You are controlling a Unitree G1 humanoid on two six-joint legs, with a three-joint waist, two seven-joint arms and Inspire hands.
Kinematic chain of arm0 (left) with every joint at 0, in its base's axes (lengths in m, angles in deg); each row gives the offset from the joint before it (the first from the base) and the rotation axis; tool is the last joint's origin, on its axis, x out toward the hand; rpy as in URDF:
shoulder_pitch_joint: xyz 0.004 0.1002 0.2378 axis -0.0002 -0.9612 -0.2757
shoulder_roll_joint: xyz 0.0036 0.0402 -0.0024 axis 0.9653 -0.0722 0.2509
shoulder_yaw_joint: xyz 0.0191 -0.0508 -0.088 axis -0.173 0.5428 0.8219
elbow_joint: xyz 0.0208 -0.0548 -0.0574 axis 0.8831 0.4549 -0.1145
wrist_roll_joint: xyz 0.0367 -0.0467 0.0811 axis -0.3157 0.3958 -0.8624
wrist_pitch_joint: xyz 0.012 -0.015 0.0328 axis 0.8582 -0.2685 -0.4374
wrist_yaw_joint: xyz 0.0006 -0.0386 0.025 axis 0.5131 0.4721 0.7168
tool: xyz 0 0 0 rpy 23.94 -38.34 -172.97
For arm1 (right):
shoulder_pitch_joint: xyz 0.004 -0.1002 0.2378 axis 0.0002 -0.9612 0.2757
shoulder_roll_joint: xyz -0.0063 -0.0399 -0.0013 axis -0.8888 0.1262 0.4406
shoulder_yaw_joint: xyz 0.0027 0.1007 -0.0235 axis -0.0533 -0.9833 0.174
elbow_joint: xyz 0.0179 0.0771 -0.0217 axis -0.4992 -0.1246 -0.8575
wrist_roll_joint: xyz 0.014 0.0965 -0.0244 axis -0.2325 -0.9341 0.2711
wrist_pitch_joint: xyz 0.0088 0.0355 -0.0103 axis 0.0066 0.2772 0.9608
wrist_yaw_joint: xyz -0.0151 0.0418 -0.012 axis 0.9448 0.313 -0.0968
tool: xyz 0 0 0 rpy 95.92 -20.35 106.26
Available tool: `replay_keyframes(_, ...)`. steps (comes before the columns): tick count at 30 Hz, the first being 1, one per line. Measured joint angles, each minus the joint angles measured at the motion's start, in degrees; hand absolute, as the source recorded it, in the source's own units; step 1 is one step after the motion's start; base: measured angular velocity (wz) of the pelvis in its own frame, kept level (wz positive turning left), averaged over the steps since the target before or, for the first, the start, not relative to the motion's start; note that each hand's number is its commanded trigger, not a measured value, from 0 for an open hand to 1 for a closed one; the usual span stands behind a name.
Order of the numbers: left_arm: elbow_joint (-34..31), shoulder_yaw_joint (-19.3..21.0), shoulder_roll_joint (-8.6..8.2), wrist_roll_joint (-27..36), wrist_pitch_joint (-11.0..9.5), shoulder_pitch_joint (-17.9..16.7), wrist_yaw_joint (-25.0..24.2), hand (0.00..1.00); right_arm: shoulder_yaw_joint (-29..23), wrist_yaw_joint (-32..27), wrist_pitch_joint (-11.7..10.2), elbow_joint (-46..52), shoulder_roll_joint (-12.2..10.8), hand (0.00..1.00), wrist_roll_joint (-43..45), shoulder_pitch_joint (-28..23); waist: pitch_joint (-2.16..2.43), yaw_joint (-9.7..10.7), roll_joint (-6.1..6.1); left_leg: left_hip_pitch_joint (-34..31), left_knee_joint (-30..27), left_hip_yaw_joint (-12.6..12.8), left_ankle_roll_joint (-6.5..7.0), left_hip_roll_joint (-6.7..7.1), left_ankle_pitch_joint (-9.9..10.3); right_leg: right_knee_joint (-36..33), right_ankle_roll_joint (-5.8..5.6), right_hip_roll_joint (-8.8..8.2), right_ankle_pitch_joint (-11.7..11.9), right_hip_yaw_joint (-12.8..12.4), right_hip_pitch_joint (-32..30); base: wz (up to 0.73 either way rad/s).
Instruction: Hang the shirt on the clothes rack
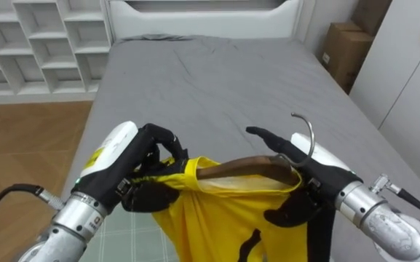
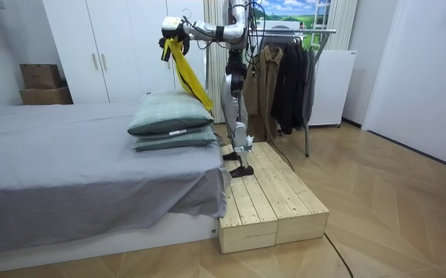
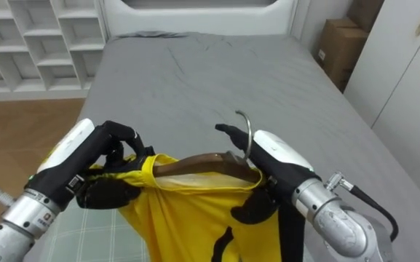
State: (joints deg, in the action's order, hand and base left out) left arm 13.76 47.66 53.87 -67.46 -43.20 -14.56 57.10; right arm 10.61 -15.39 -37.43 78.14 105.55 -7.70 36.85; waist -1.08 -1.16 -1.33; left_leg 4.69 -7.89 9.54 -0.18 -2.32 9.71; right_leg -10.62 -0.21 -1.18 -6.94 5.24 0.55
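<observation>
Above the grey bed (image 1: 217, 80), the left hand (image 1: 145, 173) is curled tight round one shoulder of the yellow garment (image 1: 217, 218), which hangs between both hands. A brown wooden hanger (image 1: 242, 169) sits in its neck, with the metal hook (image 1: 310, 135) upright. The right hand (image 1: 306, 178) is open at the hanger's right end, one finger pointing forward.
</observation>
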Motion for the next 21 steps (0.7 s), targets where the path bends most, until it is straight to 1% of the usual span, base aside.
replay_keyframes(1,0.0,0.0,0.0,0.0,0.0,0.0,0.0,1.0,0.0,0.0,0.0,0.0,0.11,0.38,0.0,0.0,0.0,0.06,0.0,0.0,0.0,0.0,0.0,0.0,0.0,0.01,0.0,0.0,0.0,0.0,0.0,0.0)
replay_keyframes(2,0.0,0.0,0.0,0.0,0.0,0.0,0.01,1.0,0.0,0.0,0.0,0.0,0.11,0.47,-0.01,0.0,0.0,0.1,0.0,0.0,0.0,0.0,0.0,0.0,0.0,0.01,0.0,0.0,0.0,0.0,0.0,0.0)
replay_keyframes(3,0.0,0.0,0.0,0.0,0.0,0.0,0.01,1.0,0.0,0.0,0.0,0.0,0.11,0.51,-0.01,0.0,0.0,0.18,0.0,0.0,0.0,0.0,0.0,-0.01,0.0,0.01,0.0,0.0,0.0,0.0,0.0,0.0)
replay_keyframes(4,0.0,0.0,0.0,0.0,0.0,0.0,0.01,1.0,0.0,0.0,0.0,0.0,0.11,0.59,0.0,0.0,0.0,0.25,0.0,0.01,0.0,0.0,0.0,-0.01,0.0,0.02,0.0,0.0,0.0,0.0,0.0,0.0)
replay_keyframes(5,0.0,0.0,0.0,0.0,0.0,0.0,0.01,1.0,0.0,0.0,0.0,0.0,0.11,0.85,-0.01,0.0,0.0,0.29,0.0,0.01,0.0,0.0,0.0,-0.01,0.0,0.02,0.0,-0.01,0.0,0.0,0.0,0.0)
replay_keyframes(6,0.0,0.0,0.0,0.0,0.0,0.0,0.01,1.0,0.0,0.0,0.0,0.0,0.11,1.0,0.0,0.0,0.0,0.39,0.0,0.01,0.0,0.0,0.0,-0.01,0.0,0.02,0.0,-0.01,0.0,0.0,0.0,0.0)
replay_keyframes(13,0.0,0.0,-0.01,0.0,0.0,0.0,0.01,1.0,0.01,0.0,0.0,-0.92,0.11,1.0,-0.02,0.0,0.0,0.72,0.0,0.05,-0.01,0.01,0.0,-0.01,0.0,0.0,0.0,0.0,0.0,-0.02,0.02,0.0)
replay_keyframes(21,0.0,0.0,0.02,0.54,-0.08,0.11,0.06,1.0,0.07,0.79,0.03,-1.99,0.1,1.0,-0.01,-0.01,0.0,0.57,0.01,-0.01,-0.19,0.03,0.0,-0.01,0.0,0.0,0.0,0.0,0.0,-0.07,0.02,0.0)
